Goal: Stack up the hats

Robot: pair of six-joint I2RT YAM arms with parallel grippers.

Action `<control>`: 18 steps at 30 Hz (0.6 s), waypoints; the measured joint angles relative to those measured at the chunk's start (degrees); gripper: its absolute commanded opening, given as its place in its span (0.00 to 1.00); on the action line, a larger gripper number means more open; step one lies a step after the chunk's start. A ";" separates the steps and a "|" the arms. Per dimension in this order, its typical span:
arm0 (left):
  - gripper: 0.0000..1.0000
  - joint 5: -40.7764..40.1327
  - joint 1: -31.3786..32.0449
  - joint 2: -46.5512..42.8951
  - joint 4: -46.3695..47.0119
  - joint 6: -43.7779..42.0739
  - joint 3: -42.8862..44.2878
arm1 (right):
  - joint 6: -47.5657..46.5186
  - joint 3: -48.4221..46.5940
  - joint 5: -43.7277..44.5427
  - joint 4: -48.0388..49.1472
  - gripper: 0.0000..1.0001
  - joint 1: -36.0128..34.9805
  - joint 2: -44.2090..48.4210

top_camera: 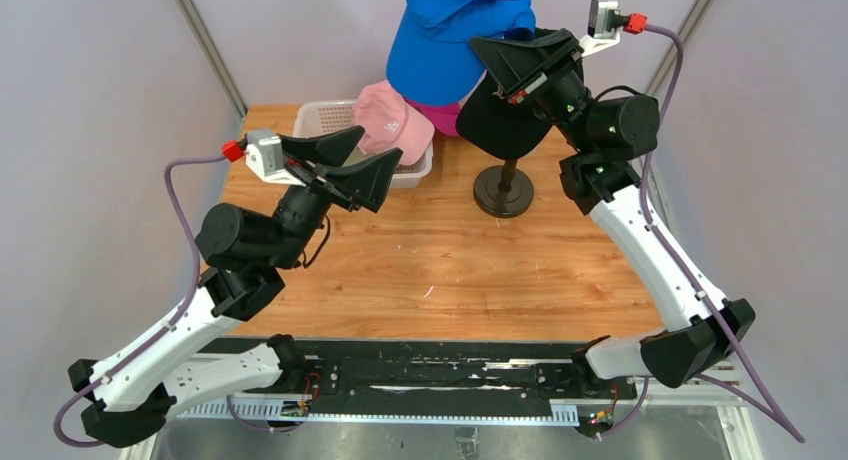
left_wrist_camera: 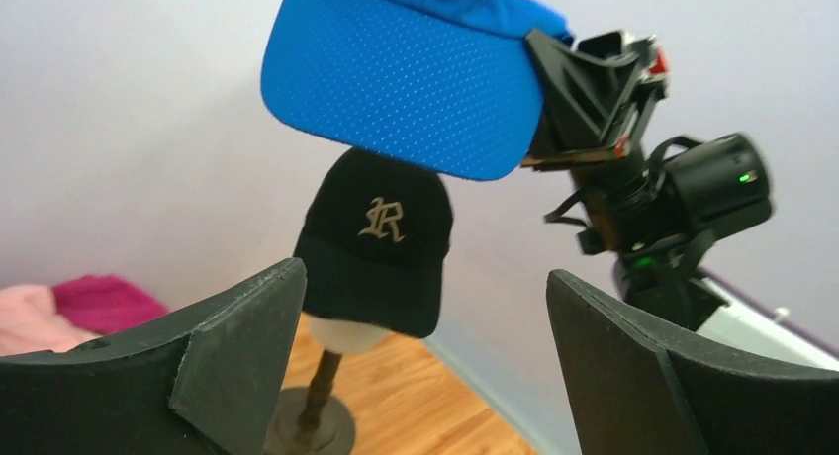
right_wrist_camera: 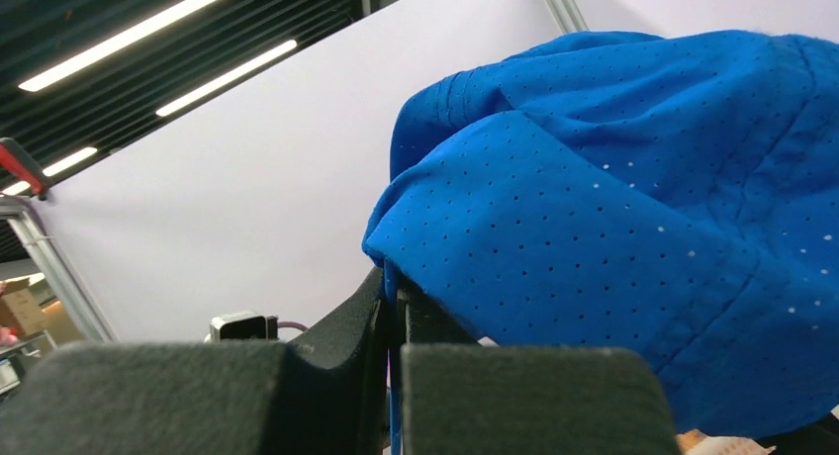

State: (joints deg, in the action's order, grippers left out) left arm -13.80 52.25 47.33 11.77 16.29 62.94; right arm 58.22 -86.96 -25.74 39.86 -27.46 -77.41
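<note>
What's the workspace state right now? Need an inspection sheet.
Surface: wooden table, bare in the middle, a few light scuffs.
Job's things: blue cap held up over the black cap, which sits on the mannequin head; pink cap lying on the basket; magenta cap behind it, mostly hidden; khaki cap not seen.
Clutter: nothing seen beyond the basket and the head's stand.
Grippers: left gripper open and empty, near the basket; right gripper shut on the blue cap's edge.
Cables: purple cable looped along each arm, away from the caps.
Surroundings: pale walls with metal posts.
</note>
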 measured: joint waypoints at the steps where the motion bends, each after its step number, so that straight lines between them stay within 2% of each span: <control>1: 0.99 0.35 0.00 -0.42 2.62 0.42 -1.18 | 0.76 0.02 -0.22 0.76 0.00 0.00 -0.17; 5: 0.99 1.49 0.00 -0.90 10.29 1.38 -4.04 | 2.71 0.31 -1.20 3.67 0.00 0.07 -0.17; 11: 0.99 4.81 -0.85 2.78 17.00 4.72 -3.34 | 4.57 2.58 -2.32 7.15 0.00 0.87 0.70; 18: 0.97 11.41 -8.20 9.73 23.78 16.65 -3.82 | 5.42 6.25 -3.28 8.59 0.00 3.91 3.26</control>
State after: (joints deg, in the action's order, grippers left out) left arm -2.39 44.05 57.06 35.55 32.95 59.11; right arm 63.64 -80.71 -29.02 48.45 -23.55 -74.15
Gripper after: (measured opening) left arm 0.978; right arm 0.018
